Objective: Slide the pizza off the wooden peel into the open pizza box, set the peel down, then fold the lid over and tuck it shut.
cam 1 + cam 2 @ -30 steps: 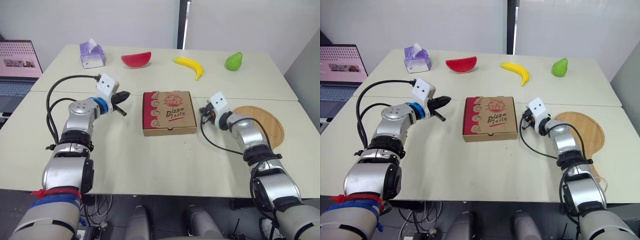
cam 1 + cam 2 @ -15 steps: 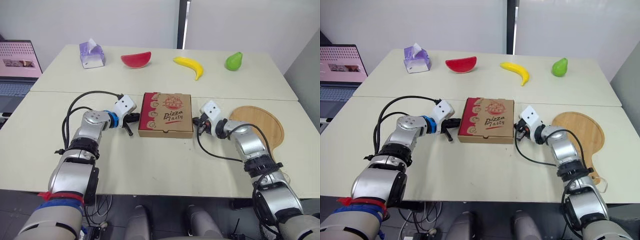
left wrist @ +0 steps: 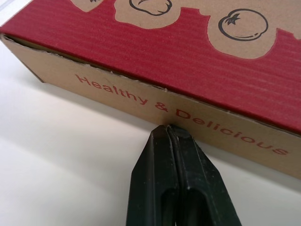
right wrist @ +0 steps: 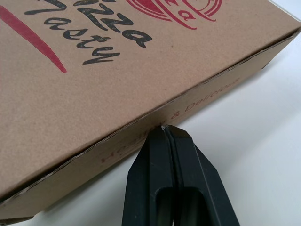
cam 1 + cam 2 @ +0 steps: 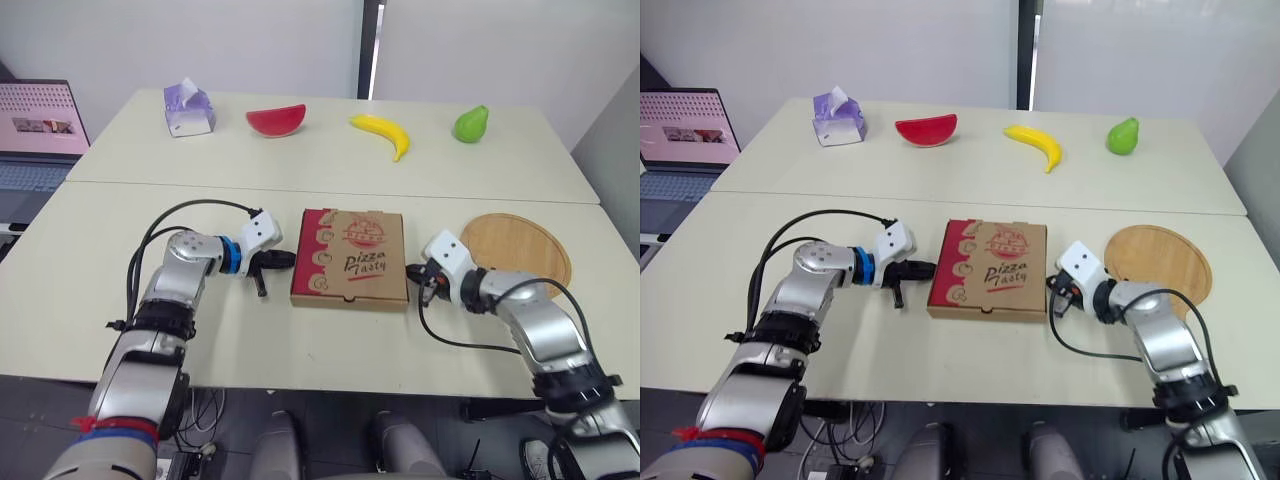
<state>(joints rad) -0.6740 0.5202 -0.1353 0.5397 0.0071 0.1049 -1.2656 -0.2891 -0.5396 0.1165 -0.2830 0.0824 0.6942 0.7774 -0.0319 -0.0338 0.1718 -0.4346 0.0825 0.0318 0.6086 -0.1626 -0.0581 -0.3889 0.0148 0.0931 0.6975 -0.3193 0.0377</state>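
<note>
Left eye view: pizza box (image 5: pixel 349 257) sits closed.

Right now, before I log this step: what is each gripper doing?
Left gripper: closed, holding nothing, tips at the pizza box side.
Right gripper: closed, holding nothing, tips at the opposite side.

Closed pizza box (image 5: pixel 990 268), left gripper (image 5: pixel 925 268) at its 9 o'clock, right gripper (image 5: pixel 1051 296) at 4 o'clock, wooden peel (image 5: pixel 1160 258) at 3 o'clock
</note>
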